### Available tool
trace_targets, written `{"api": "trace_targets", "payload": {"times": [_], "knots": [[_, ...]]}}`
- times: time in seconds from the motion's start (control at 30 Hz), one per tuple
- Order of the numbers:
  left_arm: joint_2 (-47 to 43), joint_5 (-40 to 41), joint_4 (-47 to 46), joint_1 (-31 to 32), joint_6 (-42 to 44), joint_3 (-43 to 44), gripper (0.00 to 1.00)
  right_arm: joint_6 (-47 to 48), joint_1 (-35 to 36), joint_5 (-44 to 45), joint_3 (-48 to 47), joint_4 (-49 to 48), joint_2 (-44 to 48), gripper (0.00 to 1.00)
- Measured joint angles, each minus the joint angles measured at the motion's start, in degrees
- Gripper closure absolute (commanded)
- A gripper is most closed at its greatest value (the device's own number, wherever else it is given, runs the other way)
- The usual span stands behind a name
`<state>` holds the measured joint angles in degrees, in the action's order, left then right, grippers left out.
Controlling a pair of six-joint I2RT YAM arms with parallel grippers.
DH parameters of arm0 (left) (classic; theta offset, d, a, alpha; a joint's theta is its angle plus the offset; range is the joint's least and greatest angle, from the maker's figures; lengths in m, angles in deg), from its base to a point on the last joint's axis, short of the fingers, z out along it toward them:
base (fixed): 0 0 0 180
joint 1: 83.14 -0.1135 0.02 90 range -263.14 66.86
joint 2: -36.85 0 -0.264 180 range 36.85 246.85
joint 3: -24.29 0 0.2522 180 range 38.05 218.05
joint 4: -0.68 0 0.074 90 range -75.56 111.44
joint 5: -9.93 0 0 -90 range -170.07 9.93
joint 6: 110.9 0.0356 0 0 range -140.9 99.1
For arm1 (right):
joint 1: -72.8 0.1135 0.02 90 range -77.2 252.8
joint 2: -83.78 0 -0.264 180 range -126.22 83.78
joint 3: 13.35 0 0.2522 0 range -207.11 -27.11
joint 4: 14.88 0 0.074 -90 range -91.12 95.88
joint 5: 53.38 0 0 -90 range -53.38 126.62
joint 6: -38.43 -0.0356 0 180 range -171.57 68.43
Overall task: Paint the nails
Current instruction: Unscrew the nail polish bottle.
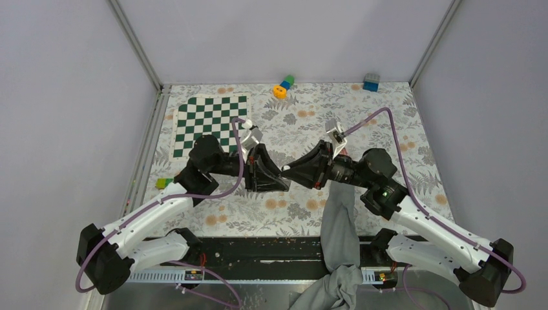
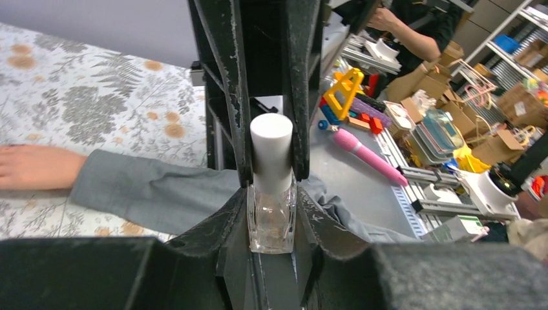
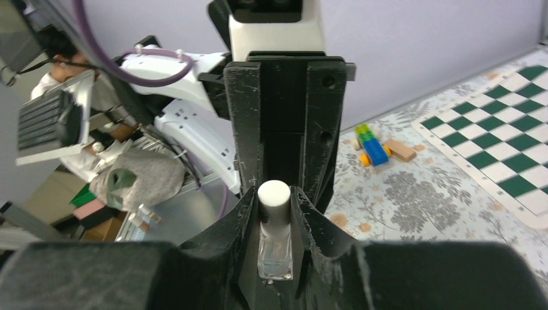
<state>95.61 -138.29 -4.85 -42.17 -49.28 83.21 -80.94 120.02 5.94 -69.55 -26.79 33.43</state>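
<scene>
- Glass bottle (image 2: 271, 223), small and clear, topped with a white cap (image 2: 271, 145); standing upright between the two grippers.
- Liquid inside see-through, with a faint brown tint low down; fill level hard to judge.
- Left gripper (image 2: 272, 200) clamped tight on the glass body, one finger on each side.
- Right gripper (image 3: 274, 200) reaching in from the opposite side, fingers pressed against the cap.
- Both grippers tip to tip over the middle of the flowered tablecloth (image 1: 304, 123) in the top view.
- Nails out of sight.
- Bare hand (image 2: 29, 166) lying flat on the cloth at 9 o'clock in the left wrist view, fingers cut off by the frame edge; cannot tell whether spread. Hidden beneath the right arm in the top view.
- Grey sleeve (image 1: 339, 219) running up from 6 o'clock to just under the right gripper.
- Green-and-white checkered mat (image 1: 210, 123) at 10 o'clock from the grippers; stacked toy blocks (image 1: 283, 86) at 12 o'clock; blue block (image 1: 371, 82) at 1 o'clock, by the far wall.
- Print on the boxes (image 2: 462, 227) beyond the table, at 4 o'clock in the left wrist view, too small to read.
</scene>
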Motion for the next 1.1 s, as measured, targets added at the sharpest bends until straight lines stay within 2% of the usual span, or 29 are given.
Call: {"api": "trace_targets", "payload": {"times": [0.27,0.47,0.5,0.53,0.57,0.6,0.63,0.7,0.73,0.83,1.1], "knots": [[-0.33,-4.76,-5.95,1.09,-3.1,-0.42,1.0,-1.09,0.02,-7.41,0.44,-5.77,-0.09,1.0],[-0.26,-6.21,-8.44,1.38,-4.98,-0.81,1.0,-2.01,0.04,-9.55,1.07,-8.52,-0.31,1.0],[-0.26,-6.23,-8.55,1.38,-5.11,-0.81,1.0,-2.05,0.07,-9.53,1.07,-8.59,-0.31,0.97],[-0.24,-6.19,-8.63,1.38,-5.14,-0.83,1.0,-2.05,0.09,-9.44,1.09,-8.59,-0.28,0.86],[-0.26,-6.12,-8.57,1.38,-5.09,-0.85,1.0,-2.03,0.11,-9.29,1.09,-8.5,-0.24,0.71],[-0.26,-5.92,-8.17,1.38,-4.7,-0.85,1.0,-1.99,0.11,-9.03,1.09,-8.24,-0.15,0.48],[-0.35,-5.55,-7.26,1.4,-4.0,-0.83,1.0,-1.88,0.13,-8.37,1.11,-7.41,0.07,0.35],[-0.96,-3.5,-3.74,1.55,-0.55,-0.76,1.0,-1.84,0.28,-6.71,1.36,-5.38,0.87,0.14],[-1.36,-2.12,-1.57,1.62,1.33,-0.74,1.0,-1.75,0.42,-5.68,1.55,-4.48,1.42,0.09],[-2.82,2.21,4.55,1.97,6.27,-0.66,1.0,-1.05,0.66,-0.76,2.75,-1.79,3.91,0.04],[-5.79,16.37,13.86,2.75,13.16,-0.61,1.0,-0.42,0.7,13.44,4.17,7.21,7.23,0.12]]}}
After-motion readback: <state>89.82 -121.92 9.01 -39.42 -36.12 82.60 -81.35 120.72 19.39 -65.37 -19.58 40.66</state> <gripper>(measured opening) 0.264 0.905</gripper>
